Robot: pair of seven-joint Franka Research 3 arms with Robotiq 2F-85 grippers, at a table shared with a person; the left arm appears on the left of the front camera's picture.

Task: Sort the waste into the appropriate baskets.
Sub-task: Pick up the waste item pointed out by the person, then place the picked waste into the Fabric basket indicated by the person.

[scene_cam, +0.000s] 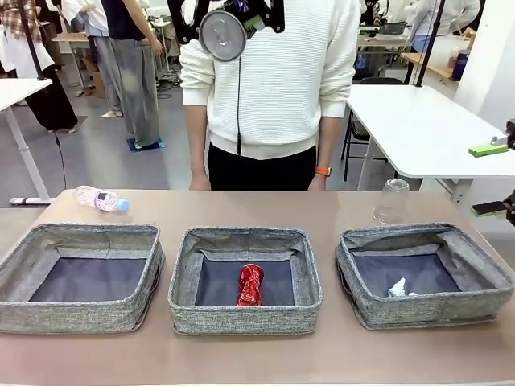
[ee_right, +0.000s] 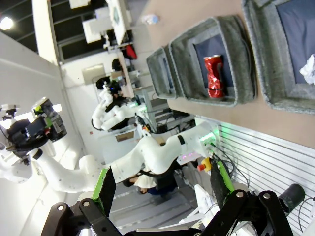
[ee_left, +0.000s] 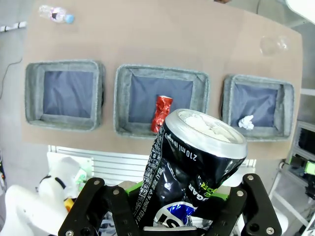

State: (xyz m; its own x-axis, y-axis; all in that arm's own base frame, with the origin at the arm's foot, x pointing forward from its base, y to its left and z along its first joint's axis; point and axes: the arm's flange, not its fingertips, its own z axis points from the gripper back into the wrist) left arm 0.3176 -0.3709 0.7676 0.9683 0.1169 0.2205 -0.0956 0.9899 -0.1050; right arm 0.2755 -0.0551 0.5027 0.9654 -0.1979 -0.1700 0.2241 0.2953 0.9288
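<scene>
My left gripper (ee_left: 182,209) is shut on a crushed dark printed can (ee_left: 197,162), held high above the table's near edge, short of the middle basket (ee_left: 162,73). In that basket lies a dented red can (scene_cam: 249,285). A crumpled white paper wad (scene_cam: 397,288) sits in the right basket (scene_cam: 418,235); the left basket (scene_cam: 88,233) holds nothing. A clear bottle with a blue cap (scene_cam: 100,199) lies at the far left. A clear cup (scene_cam: 392,201) stands upside down behind the right basket. My right gripper (ee_right: 162,182) is open and holds nothing, raised off to the side.
A person in a white sweater (scene_cam: 269,88) stands at the far edge, hands down behind the table. A white table (scene_cam: 418,121) stands at the back right. Bare tabletop (scene_cam: 241,209) runs between the baskets and the near edge.
</scene>
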